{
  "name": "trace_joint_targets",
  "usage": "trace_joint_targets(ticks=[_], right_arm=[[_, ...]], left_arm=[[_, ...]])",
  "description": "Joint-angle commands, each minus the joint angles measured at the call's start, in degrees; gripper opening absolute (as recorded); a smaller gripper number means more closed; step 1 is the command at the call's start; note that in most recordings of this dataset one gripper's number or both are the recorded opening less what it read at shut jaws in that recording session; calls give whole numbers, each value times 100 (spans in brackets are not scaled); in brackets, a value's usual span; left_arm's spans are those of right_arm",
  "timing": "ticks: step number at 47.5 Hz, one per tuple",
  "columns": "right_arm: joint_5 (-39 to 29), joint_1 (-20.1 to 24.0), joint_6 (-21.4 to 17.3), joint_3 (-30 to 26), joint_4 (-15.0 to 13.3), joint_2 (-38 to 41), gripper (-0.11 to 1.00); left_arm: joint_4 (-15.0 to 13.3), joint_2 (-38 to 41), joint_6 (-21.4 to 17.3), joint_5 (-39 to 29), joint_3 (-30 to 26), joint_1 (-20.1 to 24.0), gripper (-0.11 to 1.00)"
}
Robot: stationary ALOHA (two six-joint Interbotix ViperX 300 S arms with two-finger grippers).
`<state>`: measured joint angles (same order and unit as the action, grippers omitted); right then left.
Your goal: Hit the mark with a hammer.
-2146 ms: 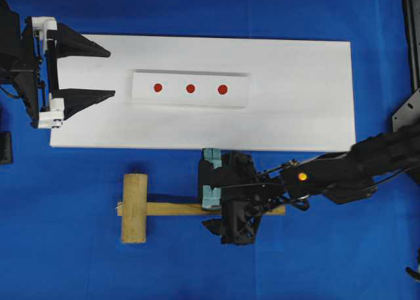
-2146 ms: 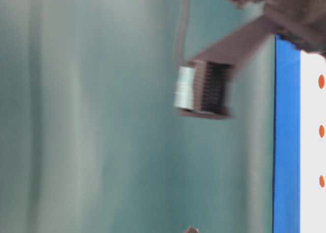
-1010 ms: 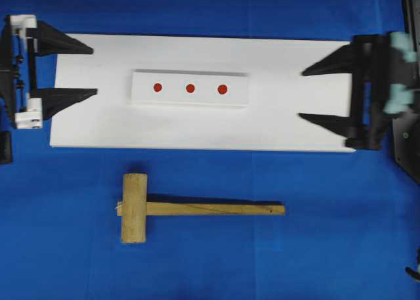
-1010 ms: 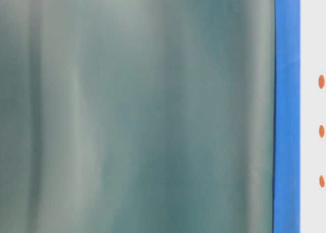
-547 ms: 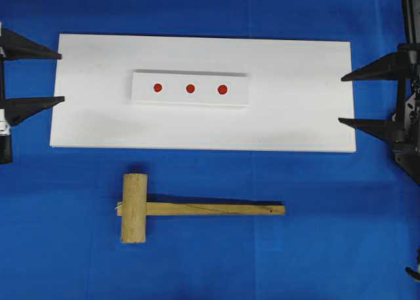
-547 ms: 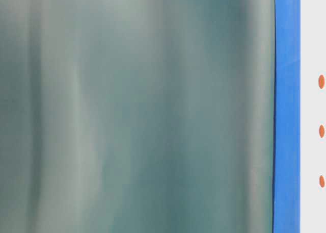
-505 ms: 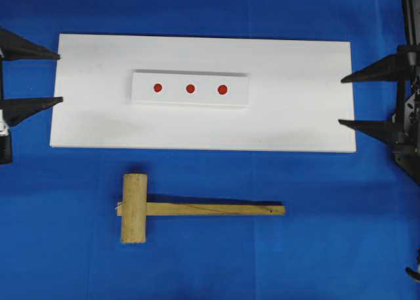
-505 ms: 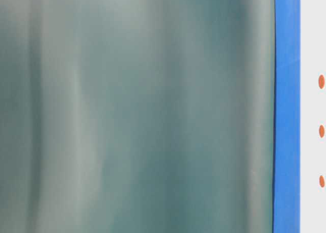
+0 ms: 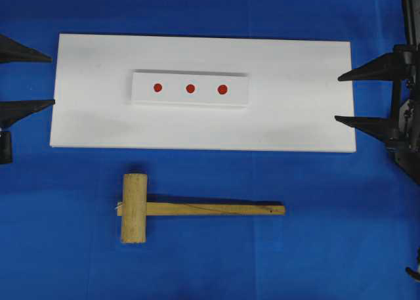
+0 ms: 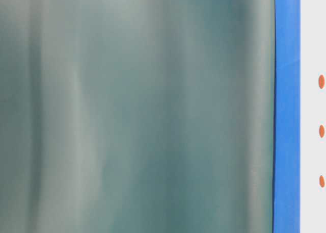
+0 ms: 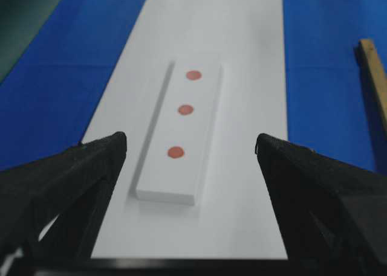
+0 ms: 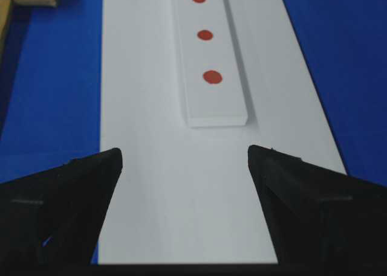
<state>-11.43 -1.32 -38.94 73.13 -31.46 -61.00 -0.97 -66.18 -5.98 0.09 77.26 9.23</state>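
Both end effectors, left (image 9: 20, 79) and right (image 9: 367, 94), spread and empty at the white board's (image 9: 295, 123) ends; wooden mallet (image 9: 190, 208) lies on the blue desk nearside, handle left-right, head left, handle tip toward my right arm.

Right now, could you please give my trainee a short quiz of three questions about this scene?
1. True or false: the hammer lies on the white board.
2. How many red marks are on the raised strip?
3. The left gripper and the right gripper are: A both open and empty, B both shut, C holding the hammer.

Key: 1 false, it lies on the blue cloth beside the board; 2 three; 3 A.
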Motion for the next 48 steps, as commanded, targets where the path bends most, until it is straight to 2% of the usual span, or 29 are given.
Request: trace_joint_targets(ticks=[1,48], right_arm=[[44,-18,-9,-62,9,53,81],[44,-105,-9,-62,18,53,81]], left_arm=[[18,35,-18,26,-62,-9,86],[9,26,9,-9,-62,0,86]])
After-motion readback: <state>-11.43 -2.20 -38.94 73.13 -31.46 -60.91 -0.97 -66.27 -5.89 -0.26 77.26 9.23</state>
